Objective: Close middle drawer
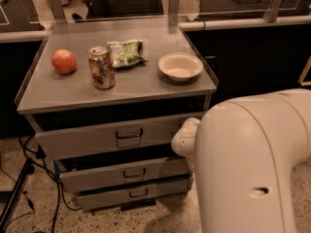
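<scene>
The middle drawer (124,173) is the second grey front of the cabinet (146,87), with a small dark handle in its centre. It stands pulled out a little, with a dark gap above it. The taller top drawer (97,140) also juts out, and the lowest drawer (131,194) sits below. My big white arm (248,164) fills the lower right, and a rounded joint of it lies against the drawers' right end. The gripper is hidden behind the arm.
On the cabinet top stand an apple (64,61), a drink can (101,67), a green snack bag (125,53) and a white bowl (180,66). Black cables (19,188) trail on the speckled floor at the left. Dark counters run behind.
</scene>
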Tool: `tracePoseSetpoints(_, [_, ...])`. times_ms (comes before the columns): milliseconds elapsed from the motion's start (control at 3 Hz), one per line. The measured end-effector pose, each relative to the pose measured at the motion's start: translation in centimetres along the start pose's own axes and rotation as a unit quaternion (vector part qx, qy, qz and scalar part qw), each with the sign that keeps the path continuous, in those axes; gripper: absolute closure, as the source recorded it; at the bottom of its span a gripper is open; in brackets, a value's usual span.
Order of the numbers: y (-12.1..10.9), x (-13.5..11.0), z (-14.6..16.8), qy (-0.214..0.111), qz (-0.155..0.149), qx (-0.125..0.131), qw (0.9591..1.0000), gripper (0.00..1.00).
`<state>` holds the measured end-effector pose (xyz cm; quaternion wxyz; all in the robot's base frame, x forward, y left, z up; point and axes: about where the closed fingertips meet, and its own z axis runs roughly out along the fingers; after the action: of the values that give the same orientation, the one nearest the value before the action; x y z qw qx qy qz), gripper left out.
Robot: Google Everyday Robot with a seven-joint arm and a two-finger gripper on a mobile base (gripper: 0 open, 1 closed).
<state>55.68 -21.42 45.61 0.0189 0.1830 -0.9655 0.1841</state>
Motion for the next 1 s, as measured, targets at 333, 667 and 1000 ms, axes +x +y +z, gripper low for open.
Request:
tracePoseSetpoints(333, [-3.2, 4.8, -0.4, 0.023, 0.048, 0.003, 0.9986, 1.00])
tracePoseSetpoints(667, [-3.2, 4.8, -0.4, 0.023, 0.048, 0.003, 0.9986, 1.00])
tracePoseSetpoints(1000, [-3.6, 5.6, 0.8, 0.040, 0.065, -0.038, 0.9964, 1.00])
